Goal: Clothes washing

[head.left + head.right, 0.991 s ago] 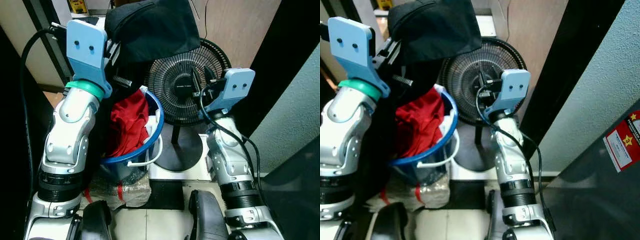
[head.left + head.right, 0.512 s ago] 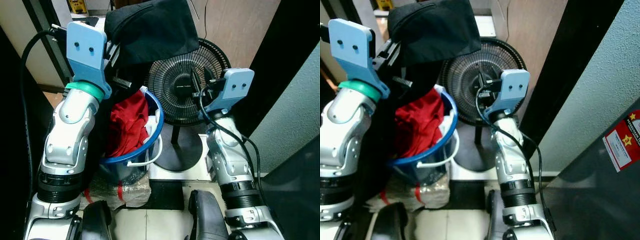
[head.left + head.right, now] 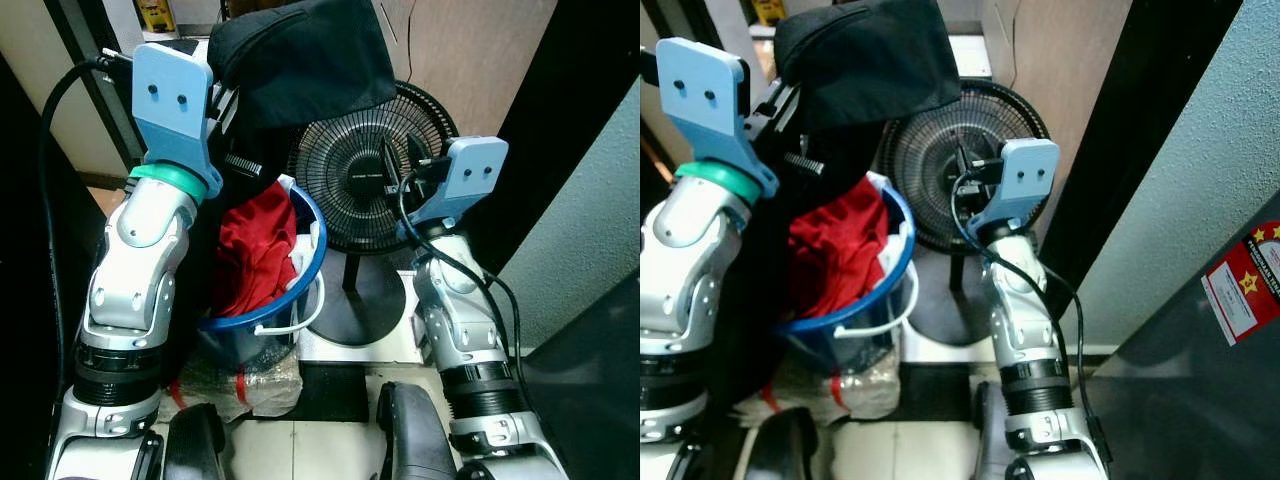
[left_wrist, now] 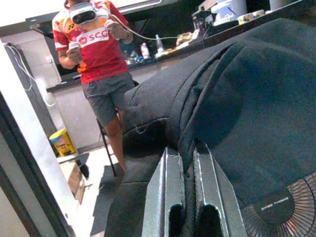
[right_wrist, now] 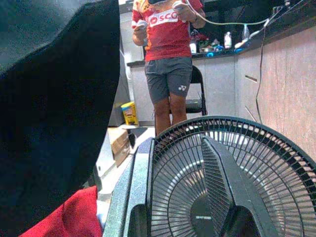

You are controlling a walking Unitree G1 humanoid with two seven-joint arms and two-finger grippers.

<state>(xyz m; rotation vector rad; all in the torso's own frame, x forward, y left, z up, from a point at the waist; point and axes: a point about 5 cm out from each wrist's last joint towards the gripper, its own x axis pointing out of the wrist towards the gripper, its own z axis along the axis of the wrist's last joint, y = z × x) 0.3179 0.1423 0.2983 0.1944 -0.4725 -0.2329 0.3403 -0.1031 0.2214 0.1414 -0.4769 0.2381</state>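
We judge the washing barely begun: our left gripper [image 4: 186, 210] is clenched on the black garment [image 3: 300, 60] lifted above the blue basket [image 3: 305, 290], the red clothes [image 3: 255, 250] below it, our right gripper [image 5: 182, 207] spread empty.

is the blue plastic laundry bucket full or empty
Full: the blue plastic laundry bucket is heaped above its rim with red cloth, and some white fabric lies against its edge.
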